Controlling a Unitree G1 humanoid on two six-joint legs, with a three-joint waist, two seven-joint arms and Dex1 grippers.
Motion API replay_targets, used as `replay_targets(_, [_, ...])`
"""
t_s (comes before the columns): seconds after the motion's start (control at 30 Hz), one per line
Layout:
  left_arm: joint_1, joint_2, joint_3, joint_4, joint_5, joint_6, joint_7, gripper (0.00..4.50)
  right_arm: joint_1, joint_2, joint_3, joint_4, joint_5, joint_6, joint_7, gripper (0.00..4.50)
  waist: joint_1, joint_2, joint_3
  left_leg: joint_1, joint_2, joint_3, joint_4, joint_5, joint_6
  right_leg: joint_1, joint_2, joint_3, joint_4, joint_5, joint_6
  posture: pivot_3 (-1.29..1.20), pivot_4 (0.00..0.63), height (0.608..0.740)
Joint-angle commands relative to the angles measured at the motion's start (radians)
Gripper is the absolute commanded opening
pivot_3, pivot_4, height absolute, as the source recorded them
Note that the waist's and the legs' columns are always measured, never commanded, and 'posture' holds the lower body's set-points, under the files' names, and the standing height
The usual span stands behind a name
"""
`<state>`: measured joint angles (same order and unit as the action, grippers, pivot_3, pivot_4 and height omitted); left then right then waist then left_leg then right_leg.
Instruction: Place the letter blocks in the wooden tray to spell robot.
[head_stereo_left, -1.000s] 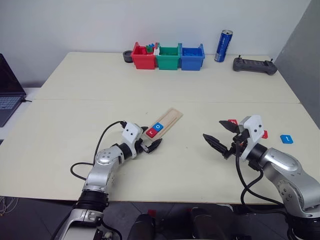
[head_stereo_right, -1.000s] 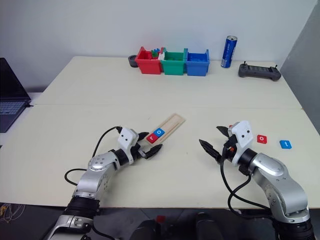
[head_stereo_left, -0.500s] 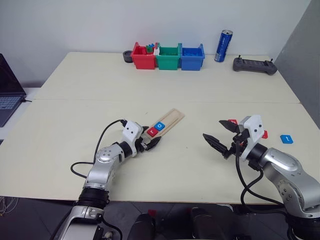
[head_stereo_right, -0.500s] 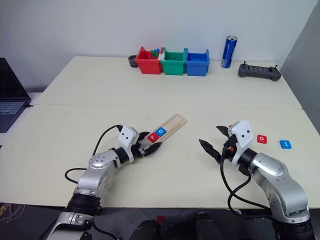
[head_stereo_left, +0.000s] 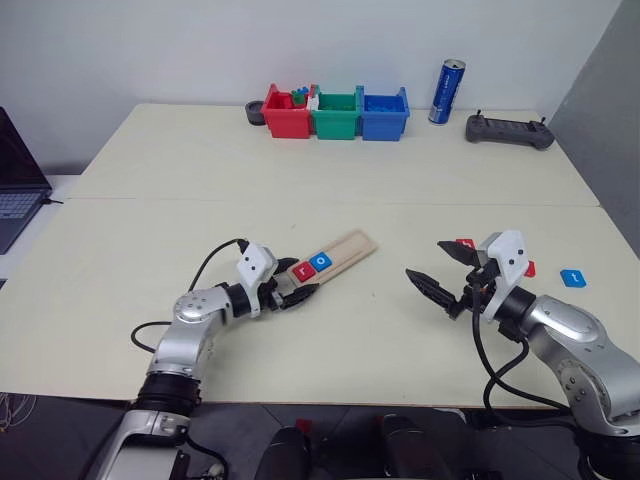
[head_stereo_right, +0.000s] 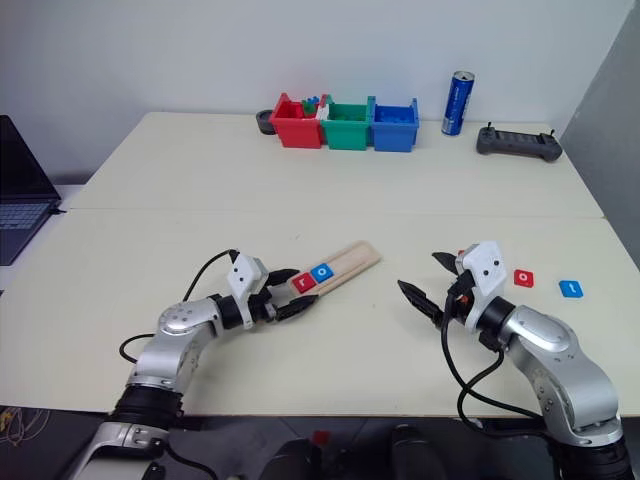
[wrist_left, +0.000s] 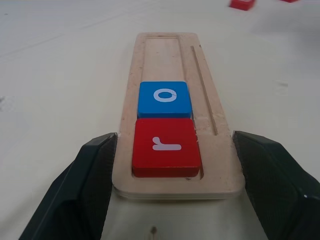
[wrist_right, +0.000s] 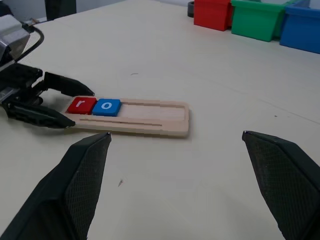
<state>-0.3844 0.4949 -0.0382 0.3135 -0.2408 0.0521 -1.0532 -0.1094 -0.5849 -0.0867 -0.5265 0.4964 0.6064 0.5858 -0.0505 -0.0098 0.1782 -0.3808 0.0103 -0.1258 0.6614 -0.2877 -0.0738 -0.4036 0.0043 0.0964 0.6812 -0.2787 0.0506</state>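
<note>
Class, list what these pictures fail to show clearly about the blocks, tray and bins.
- Red block: head views, mostly behind the right gripper; letter hidden.
- Blue block: head views, letter too small.
- Red bin contents: too small, walled in.
- Wooden tray: near end's side edges covered by left gripper.

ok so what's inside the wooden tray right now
The wooden tray holds a red r block at the near end and a blue o block touching it. The rest of the recess is bare wood; nothing there is covered.

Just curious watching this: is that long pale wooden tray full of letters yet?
Partly filled: the long pale wooden tray holds a red r tile and a blue o tile; the rest is bare.
</note>
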Motion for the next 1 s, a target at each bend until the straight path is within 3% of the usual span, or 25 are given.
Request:
replay_targets(0.03, [-0.047, 0.042, -0.007, 0.037, -0.028, -0.064, -0.143, 3.36, 0.002, -0.050, -0.021, -0.034, 0.037, -0.020, 0.086, 4.50, -0.001, 0.000, 0.000, 0.000, 0.000, 0.000, 0.000, 0.000, 0.000, 0.000, 0.000, 0.000, 0.000, 0.000, 0.000, 0.00, 0.150, 0.740])
replay_targets(0.3, [-0.143, 0.069, -0.054, 0.162, -0.031, -0.155, -0.403, 3.36, 0.068, -0.189, -0.035, 0.017, 0.044, -0.148, 0.349, 4.50, -0.001, -0.001, 0.001, -0.001, 0.000, 0.000, 0.000, 0.000, 0.000, 0.000, 0.000, 0.000, -0.001, 0.000, 0.000, 0.00, 0.150, 0.740])
replay_targets(0.57, [-0.158, 0.061, -0.080, 0.242, -0.017, -0.270, -0.514, 3.36, 0.039, -0.259, -0.057, 0.093, 0.041, -0.214, 0.463, 4.50, -0.006, -0.002, 0.001, 0.000, 0.000, 0.000, 0.000, 0.000, 0.000, 0.000, 0.001, 0.000, 0.000, 0.000, 0.000, 0.00, 0.150, 0.740])
replay_targets(0.73, [-0.157, 0.049, -0.090, 0.278, 0.001, -0.313, -0.527, 3.36, 0.042, -0.277, -0.037, 0.134, -0.014, -0.312, 0.518, 4.50, -0.005, -0.002, 0.001, 0.000, 0.000, 0.000, 0.001, 0.000, 0.000, 0.000, 0.001, 0.000, 0.000, 0.000, 0.000, 0.00, 0.150, 0.740])
replay_targets(1.0, [-0.198, 0.026, -0.086, 0.363, 0.042, -0.388, -0.472, 3.36, -0.006, -0.253, -0.030, 0.158, 0.000, -0.276, 0.486, 4.50, -0.005, -0.002, 0.001, 0.000, 0.000, 0.000, 0.001, 0.000, 0.000, 0.000, 0.001, 0.000, 0.000, 0.000, 0.000, 0.00, 0.150, 0.740])
